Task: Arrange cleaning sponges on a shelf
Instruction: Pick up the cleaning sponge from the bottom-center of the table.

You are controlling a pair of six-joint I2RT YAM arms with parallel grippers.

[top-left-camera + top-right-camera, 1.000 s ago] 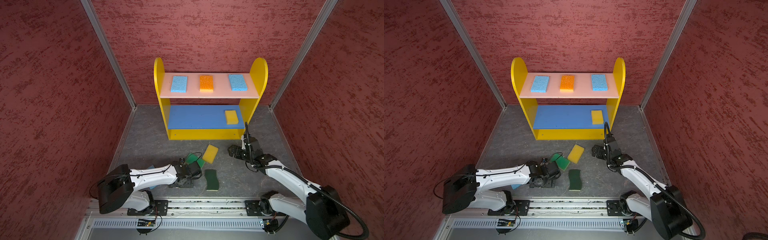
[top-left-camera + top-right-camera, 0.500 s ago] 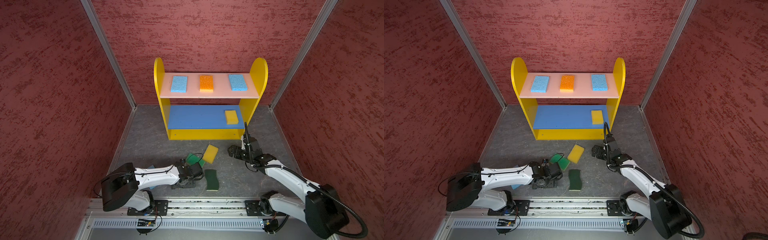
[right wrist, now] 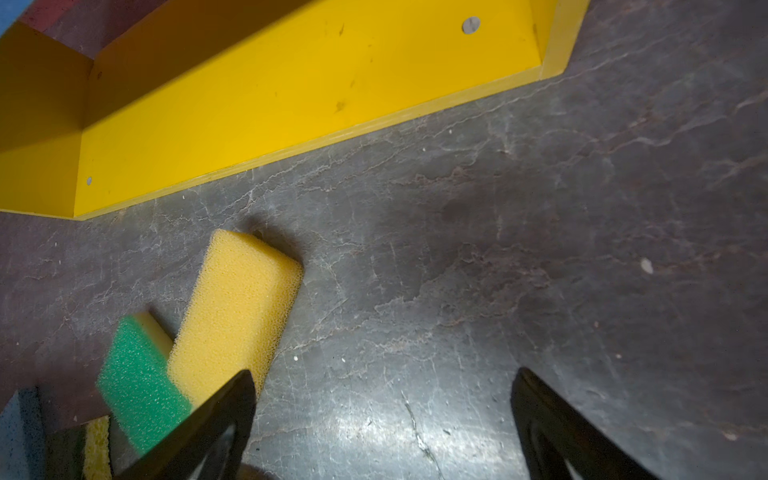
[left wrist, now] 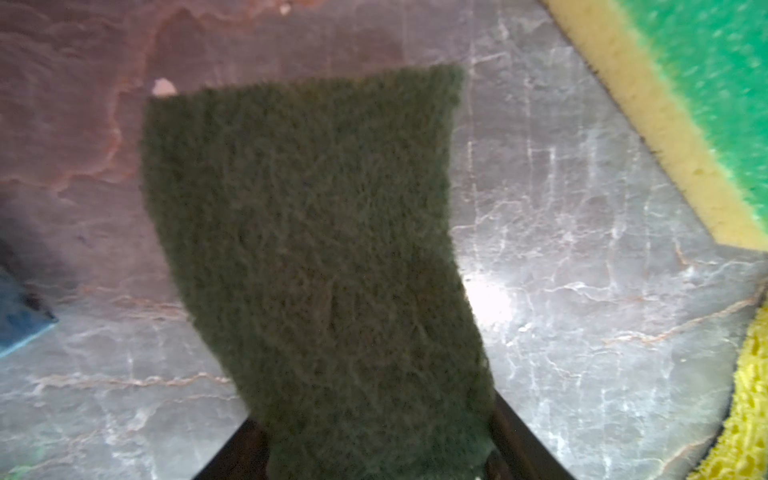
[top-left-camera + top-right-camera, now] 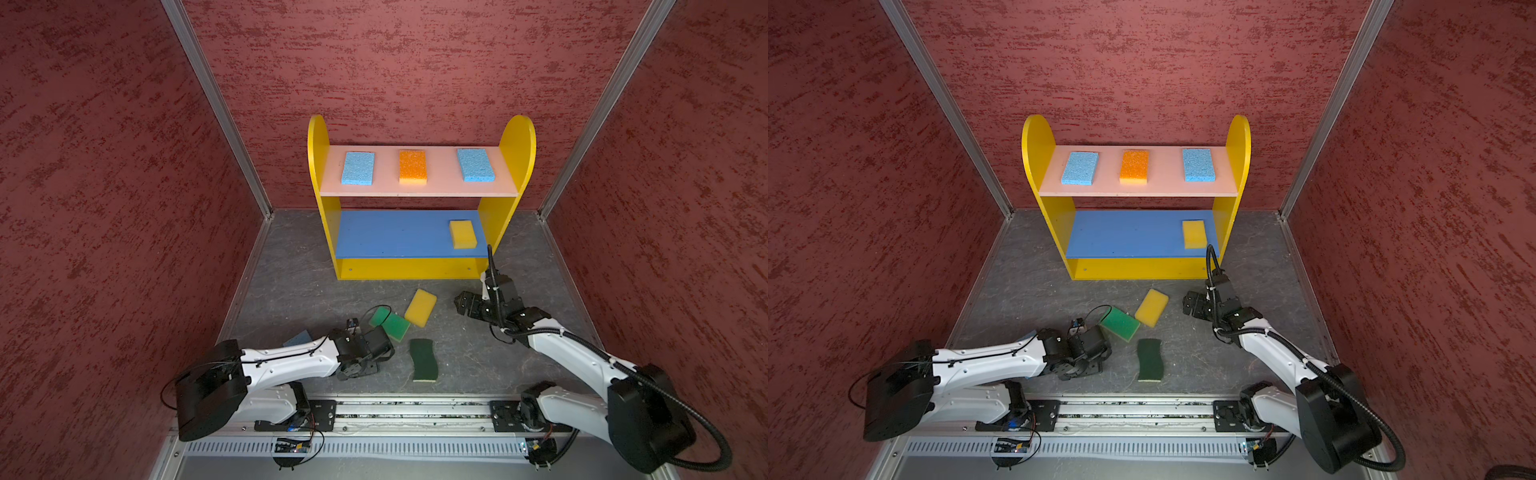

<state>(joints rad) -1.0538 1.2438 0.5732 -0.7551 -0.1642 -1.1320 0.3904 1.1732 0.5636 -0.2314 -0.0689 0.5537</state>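
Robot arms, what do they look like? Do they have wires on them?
The left arm and the right arm both have smooth white shells with black joints, and each ends in a big chunky black shoulder. A thick ribbed black hose loops off the right one. The right claw has two black fingers, and the left claw looks dark too.

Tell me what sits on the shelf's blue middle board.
One yellow sponge lies at the right end of the blue board. Its rear strip is in view beneath the pink top board, so anything there can be seen.
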